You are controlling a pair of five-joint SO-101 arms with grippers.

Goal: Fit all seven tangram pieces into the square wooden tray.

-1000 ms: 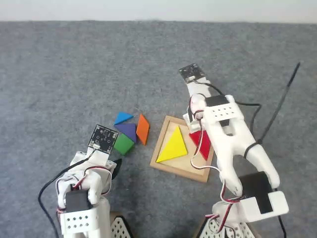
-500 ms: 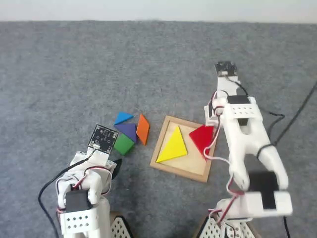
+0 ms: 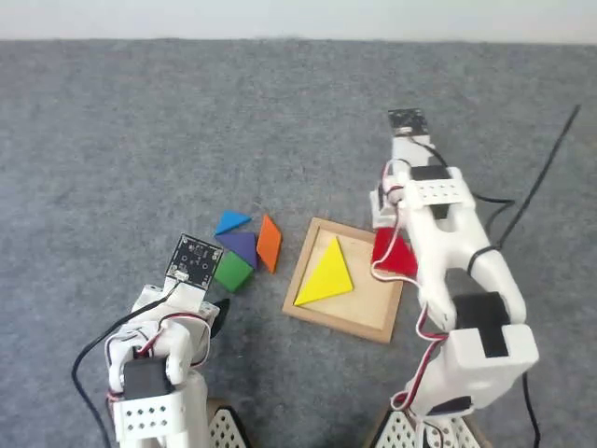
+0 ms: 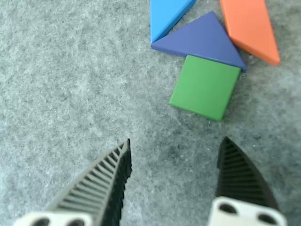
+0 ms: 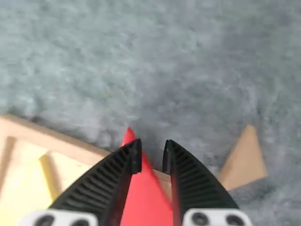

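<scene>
The square wooden tray (image 3: 328,316) lies right of centre with a yellow triangle (image 3: 326,273) flat inside it. My right gripper (image 3: 384,233) is shut on a red triangle (image 3: 395,254) over the tray's far right edge. In the right wrist view the red triangle (image 5: 143,188) sits between the fingers of that gripper (image 5: 151,148), above the tray rim (image 5: 66,141). Blue (image 3: 231,222), purple (image 3: 240,245), orange (image 3: 269,243) and green (image 3: 232,271) pieces lie in a cluster left of the tray. My left gripper (image 4: 175,141) hangs open over the carpet just short of the green square (image 4: 205,87).
Grey carpet covers the table, with open room at the back and far left. A black cable (image 3: 536,182) trails off to the right of the right arm. Both arm bases stand at the near edge.
The right arm swung right and then a little back, carrying the red triangle from inside the tray toward its far right edge. The left arm and the loose pieces stayed put.
</scene>
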